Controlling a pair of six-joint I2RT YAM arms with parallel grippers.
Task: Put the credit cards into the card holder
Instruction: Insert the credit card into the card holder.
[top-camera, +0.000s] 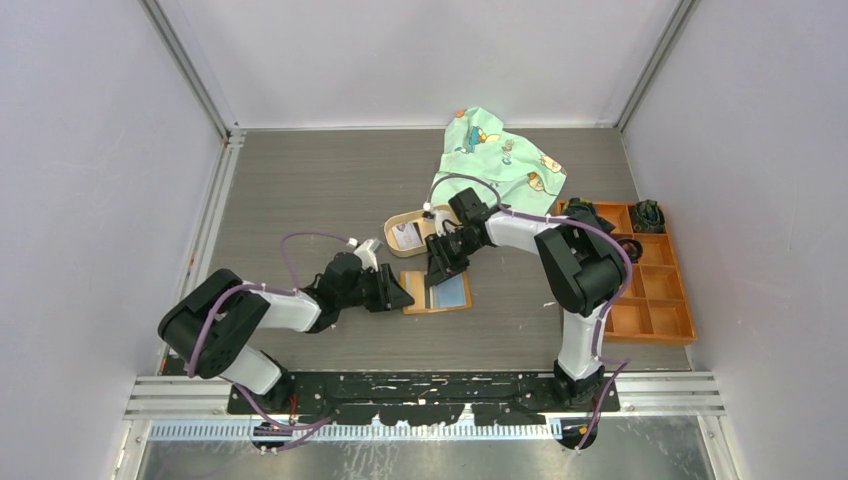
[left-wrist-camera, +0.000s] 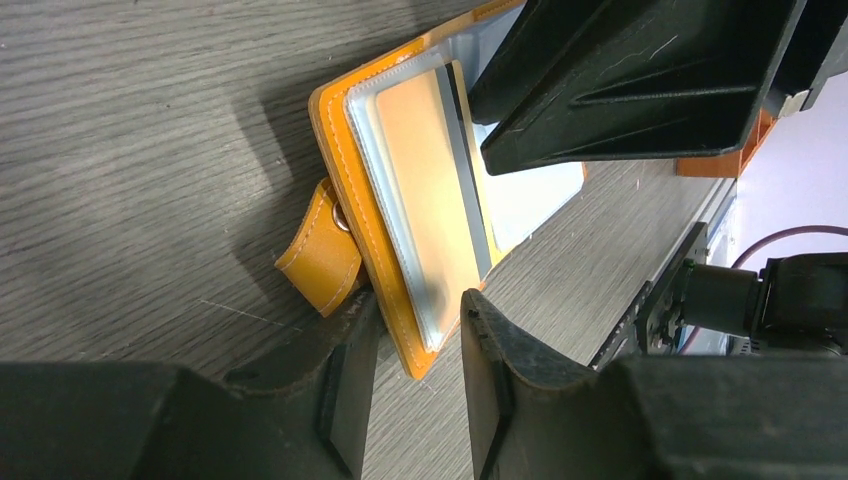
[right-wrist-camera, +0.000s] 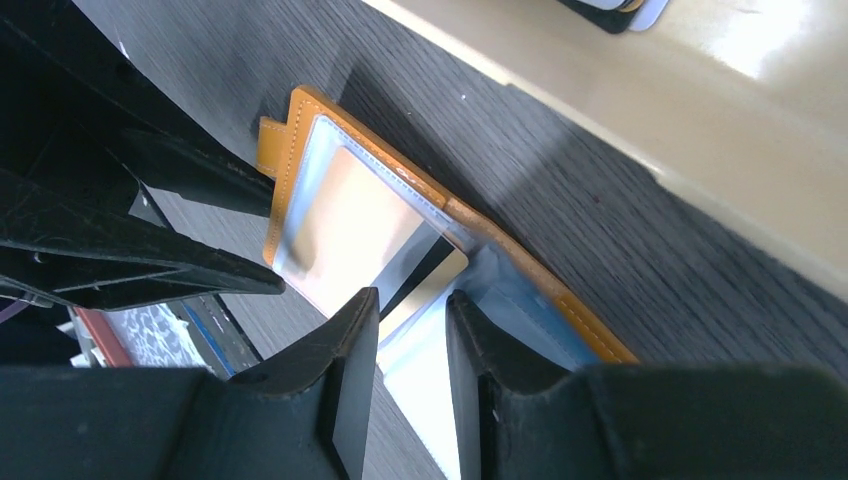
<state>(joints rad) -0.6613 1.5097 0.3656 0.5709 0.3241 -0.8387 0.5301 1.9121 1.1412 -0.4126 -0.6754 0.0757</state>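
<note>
The card holder (top-camera: 428, 307) lies open mid-table, at 6 o'clock from the oval tray (top-camera: 390, 230). The left gripper (left-wrist-camera: 420, 320), jaws spread, straddles its 9 o'clock edge. The right gripper (right-wrist-camera: 412, 300), jaws parted, hovers at its 12 o'clock. With nothing clamping it, the holder may slide and leave the striped card (right-wrist-camera: 425, 275) half-sleeved.

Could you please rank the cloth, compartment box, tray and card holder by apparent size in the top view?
1. compartment box
2. cloth, close behind
3. tray and card holder: look alike, both partly covered
</note>
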